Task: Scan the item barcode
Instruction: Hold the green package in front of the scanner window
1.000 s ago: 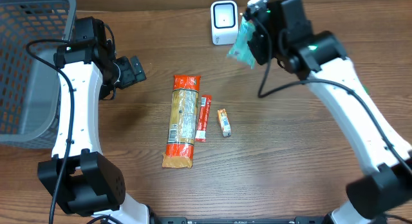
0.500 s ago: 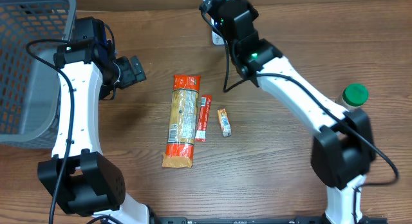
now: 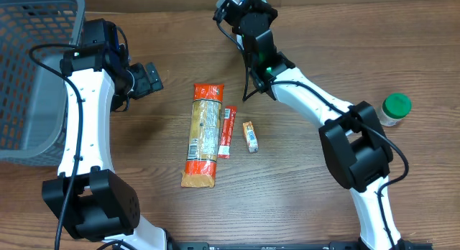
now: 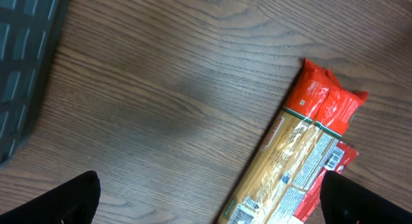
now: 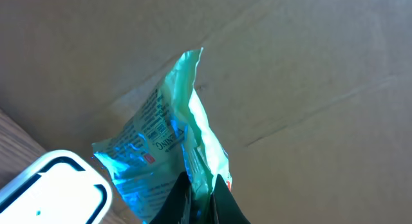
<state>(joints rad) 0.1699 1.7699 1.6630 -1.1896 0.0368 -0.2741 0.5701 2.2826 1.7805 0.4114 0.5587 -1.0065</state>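
**Scan step: packet held up at scanner**

At the far edge of the table (image 3: 309,207), beside the white scanner (image 5: 55,185), the teal packet (image 5: 168,143) is held raised. No barcode can be made out, so the printed face should be turned flat toward the scanner window and kept uncrumpled. The right gripper (image 5: 198,199) is clamped on the packet's lower edge. The left gripper (image 3: 155,76) is spread wide and nothing is held.

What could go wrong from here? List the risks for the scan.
1. The right gripper pinches only one edge of the teal packet, so the packet could slip or swing.
2. The packet is creased and no barcode shows in the wrist view, so the scanner may fail to read it.
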